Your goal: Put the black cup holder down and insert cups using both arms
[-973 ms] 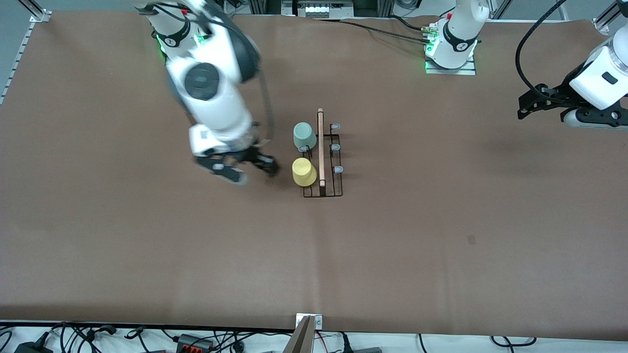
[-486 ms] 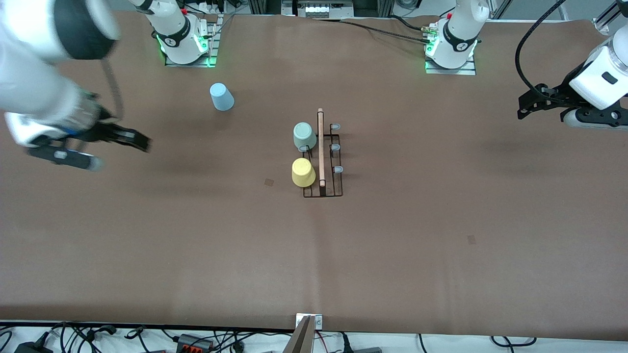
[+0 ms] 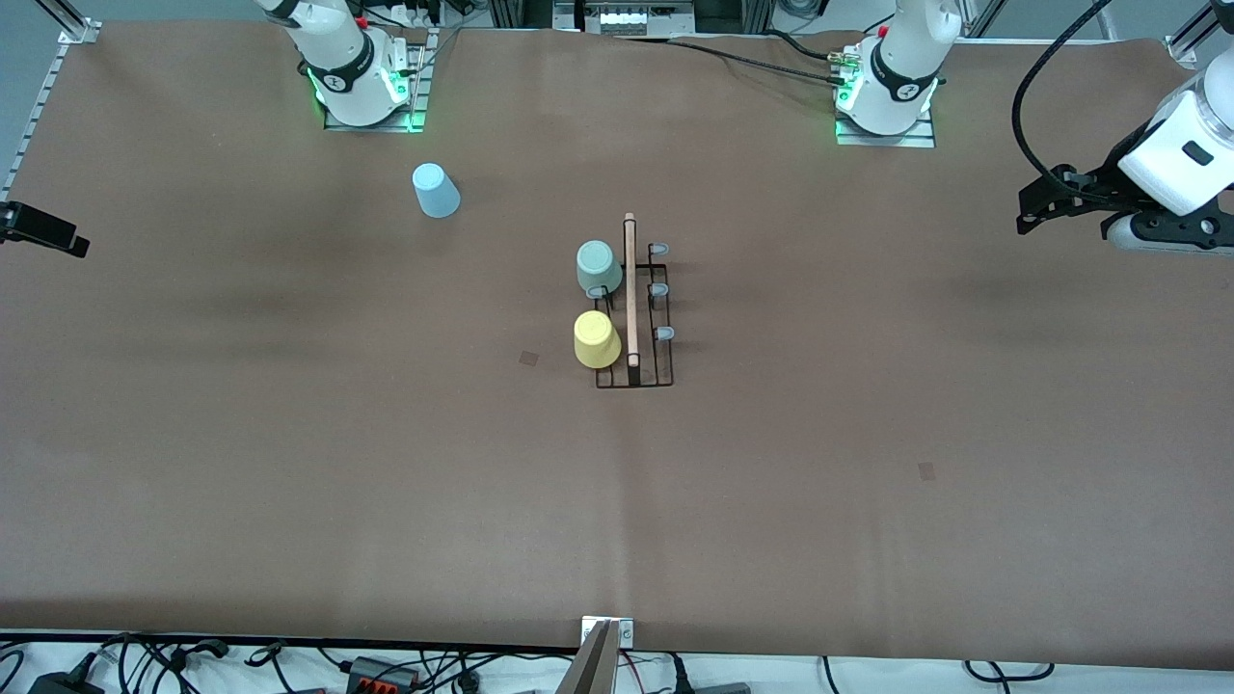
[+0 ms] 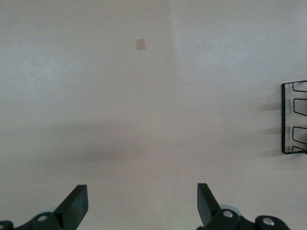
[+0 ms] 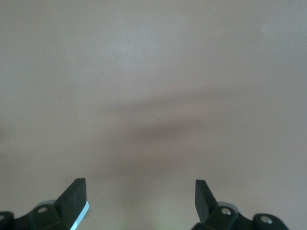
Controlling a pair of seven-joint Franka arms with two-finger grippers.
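The black cup holder (image 3: 648,359) stands mid-table, its wooden rod (image 3: 630,289) running toward the front camera. The grey-green cup (image 3: 598,267) and the yellow cup (image 3: 597,338) sit on its pegs on the side toward the right arm's end. The three pegs on its side toward the left arm's end are bare. The light blue cup (image 3: 436,190) rests on the table near the right arm's base. My left gripper (image 3: 1022,214) is open and empty over the left arm's end of the table. My right gripper (image 3: 48,231) is open and empty at the right arm's end.
The holder's wire edge (image 4: 293,117) shows in the left wrist view, with my open left gripper (image 4: 142,203) over bare brown cloth. The right wrist view shows my open right gripper (image 5: 140,194) over bare cloth. Cables lie along the table's near edge (image 3: 386,665).
My right arm has swung from beside the holder out to its own end of the table, which uncovered the light blue cup. The left arm and the cups have not moved.
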